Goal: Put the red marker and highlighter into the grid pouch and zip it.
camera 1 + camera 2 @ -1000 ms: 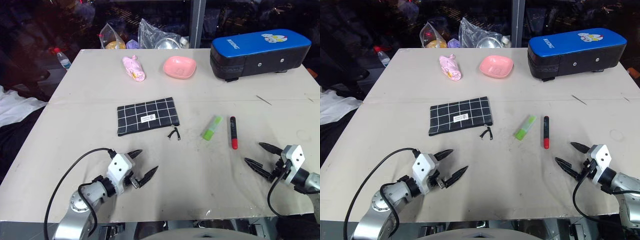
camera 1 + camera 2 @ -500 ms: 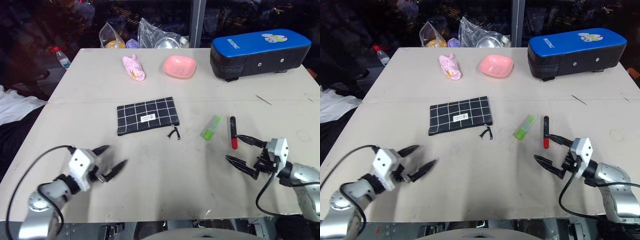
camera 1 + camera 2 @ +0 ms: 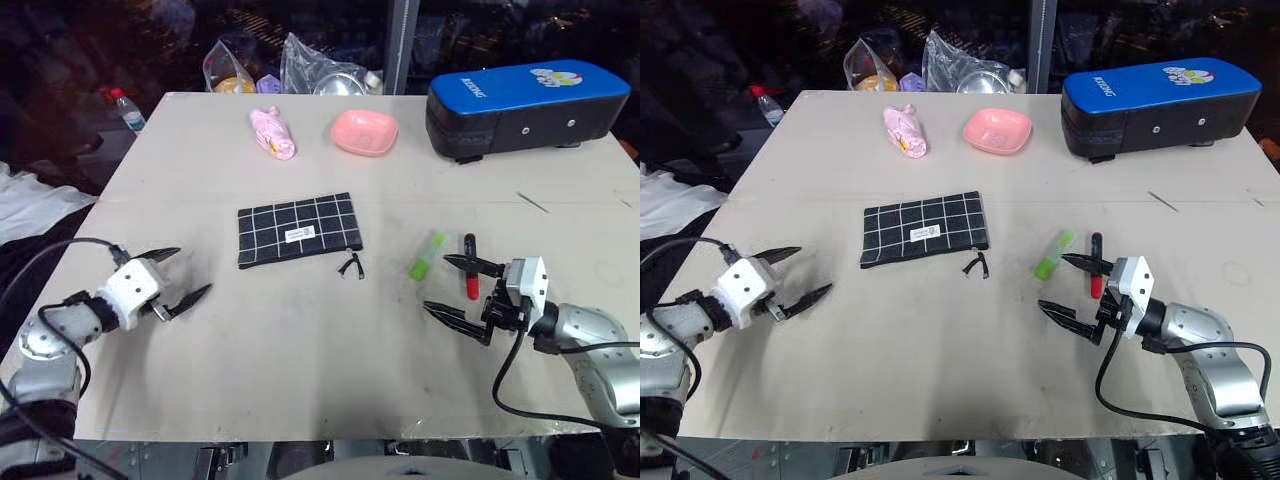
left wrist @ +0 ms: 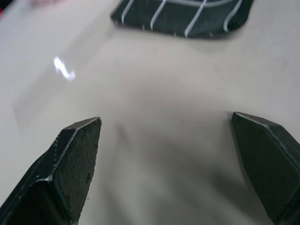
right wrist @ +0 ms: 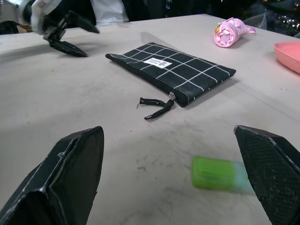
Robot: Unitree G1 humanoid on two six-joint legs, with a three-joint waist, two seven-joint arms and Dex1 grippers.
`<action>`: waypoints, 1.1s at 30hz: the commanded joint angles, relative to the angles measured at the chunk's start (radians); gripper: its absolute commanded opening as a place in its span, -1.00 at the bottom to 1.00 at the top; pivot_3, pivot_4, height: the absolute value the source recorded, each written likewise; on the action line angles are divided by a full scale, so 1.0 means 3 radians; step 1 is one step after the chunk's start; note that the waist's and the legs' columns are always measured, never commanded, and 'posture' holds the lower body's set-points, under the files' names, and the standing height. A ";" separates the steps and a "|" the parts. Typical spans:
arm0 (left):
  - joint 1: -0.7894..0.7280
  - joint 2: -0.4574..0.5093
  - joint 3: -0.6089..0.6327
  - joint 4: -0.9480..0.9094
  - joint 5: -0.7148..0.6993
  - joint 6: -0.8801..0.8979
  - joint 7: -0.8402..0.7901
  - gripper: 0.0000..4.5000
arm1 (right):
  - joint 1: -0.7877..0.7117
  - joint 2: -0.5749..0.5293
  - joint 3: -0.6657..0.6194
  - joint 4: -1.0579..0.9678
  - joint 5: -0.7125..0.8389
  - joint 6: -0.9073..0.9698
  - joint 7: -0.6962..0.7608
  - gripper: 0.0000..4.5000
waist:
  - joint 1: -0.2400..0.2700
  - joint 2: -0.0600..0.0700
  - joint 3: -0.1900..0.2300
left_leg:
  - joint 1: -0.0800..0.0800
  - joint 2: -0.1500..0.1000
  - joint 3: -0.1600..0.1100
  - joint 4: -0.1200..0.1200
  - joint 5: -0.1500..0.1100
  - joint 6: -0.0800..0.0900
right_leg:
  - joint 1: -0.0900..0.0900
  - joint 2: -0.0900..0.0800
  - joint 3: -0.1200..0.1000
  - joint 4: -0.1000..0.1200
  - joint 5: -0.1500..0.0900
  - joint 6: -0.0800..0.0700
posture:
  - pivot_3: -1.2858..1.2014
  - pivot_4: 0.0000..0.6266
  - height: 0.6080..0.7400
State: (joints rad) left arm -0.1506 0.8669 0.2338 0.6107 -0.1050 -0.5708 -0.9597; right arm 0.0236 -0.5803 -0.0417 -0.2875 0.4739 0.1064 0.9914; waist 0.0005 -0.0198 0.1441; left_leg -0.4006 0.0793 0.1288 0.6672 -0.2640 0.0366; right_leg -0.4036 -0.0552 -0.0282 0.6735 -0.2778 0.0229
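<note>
1. On the table [image 3: 300, 340], the right gripper [image 3: 458, 286] sits low beside the red marker [image 3: 468, 277], its two fingers spread wide with nothing between them. One finger looks like it lies across the marker. If it pushes sideways, the slim marker could roll away or bump the highlighter [image 3: 427, 254] lying just next to it
2. The grid pouch [image 3: 298, 229] lies flat in the middle, and its zip looks shut, with the black pull [image 3: 349, 266] trailing off the near corner. Pens cannot go in until it is opened, and a flat pouch may slide when tugged
3. The left gripper [image 3: 176, 275] hovers near the table's left side, well apart from the pouch, pointing towards it, fingers wide and empty
4. The right arm reaches in low and level from the right
</note>
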 commanded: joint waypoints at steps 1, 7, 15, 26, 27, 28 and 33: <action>-0.0250 0.0027 -0.0221 0.0381 0.0177 -0.0321 -0.0100 0.99 | -0.0048 -0.0002 -0.0031 -0.0121 0.0031 0.0004 -0.0038 1.00 | 0.0007 0.0001 0.0000 | 0.0000 0.0000 0.0000 0.0002 0.0000 0.0000 | -0.0001 0.0001 0.0000 0.0002 0.0000 0.0000 | 0.03 -0.52 0.66; -0.0854 0.0006 -0.0625 0.0941 0.0482 -0.0819 -0.0225 0.99 | -0.0066 0.0020 -0.0029 -0.0150 0.0034 0.0012 -0.0109 1.00 | 0.0052 0.0001 0.0000 | 0.0001 -0.0003 0.0001 0.0007 0.0000 0.0001 | -0.0001 0.0014 0.0000 0.0013 0.0000 0.0002 | 0.03 -0.52 0.66; -0.1544 -0.0206 -0.1062 0.1514 0.0783 -0.1235 -0.0321 0.99 | -0.0030 0.0054 -0.0089 -0.0177 0.0057 0.0155 -0.0307 1.00 | 0.0070 0.0002 0.0000 | -0.0002 -0.0015 0.0004 0.0012 0.0001 0.0002 | 0.0001 0.0010 -0.0002 0.0015 0.0001 0.0004 | 0.03 -0.52 0.66; -0.1910 -0.0429 -0.1319 0.1820 0.0897 -0.1456 -0.0401 -0.93 | 0.0069 0.0099 -0.0121 -0.0249 0.0057 0.0100 -0.0431 1.00 | 0.0060 0.0002 0.0000 | -0.0004 -0.0018 0.0003 0.0013 0.0001 0.0002 | 0.0001 0.0012 -0.0007 0.0017 0.0000 0.0006 | 0.03 -0.52 0.66; -0.1930 -0.0438 -0.1322 0.1827 0.0894 -0.1469 -0.0396 -0.97 | 0.0076 0.0105 -0.0119 -0.0254 0.0052 0.0097 -0.0442 1.00 | 0.0059 0.0002 0.0000 | -0.0004 -0.0018 0.0003 0.0013 0.0001 0.0002 | 0.0001 0.0012 -0.0007 0.0017 0.0000 0.0006 | 0.03 -0.52 0.66; -0.1945 -0.0445 -0.1321 0.1831 0.0886 -0.1479 -0.0391 -0.97 | 0.0081 0.0108 -0.0118 -0.0259 0.0049 0.0095 -0.0451 1.00 | 0.0056 0.0002 0.0000 | -0.0004 -0.0018 0.0003 0.0013 0.0001 0.0002 | 0.0001 0.0013 -0.0007 0.0017 0.0000 0.0006 | 0.03 -0.52 0.66; -0.2027 -0.0563 -0.1206 0.1730 0.0670 -0.1293 -0.0395 -0.97 | 0.0098 0.0122 -0.0102 -0.0293 0.0040 0.0117 -0.0495 1.00 | 0.0050 0.0001 0.0000 | -0.0004 -0.0018 0.0001 0.0013 0.0001 0.0002 | 0.0001 0.0014 -0.0007 0.0017 0.0000 0.0006 | 0.03 -0.52 0.66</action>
State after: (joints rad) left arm -0.7436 0.7197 -0.1452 1.1495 0.1294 -0.9963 -1.0721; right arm 0.0529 -0.5460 -0.0523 -0.3334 0.4781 0.1489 0.8512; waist 0.0154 -0.0195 0.1442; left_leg -0.4019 0.0741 0.1291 0.6711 -0.2637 0.0371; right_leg -0.4034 -0.0509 -0.0302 0.6785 -0.2777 0.0248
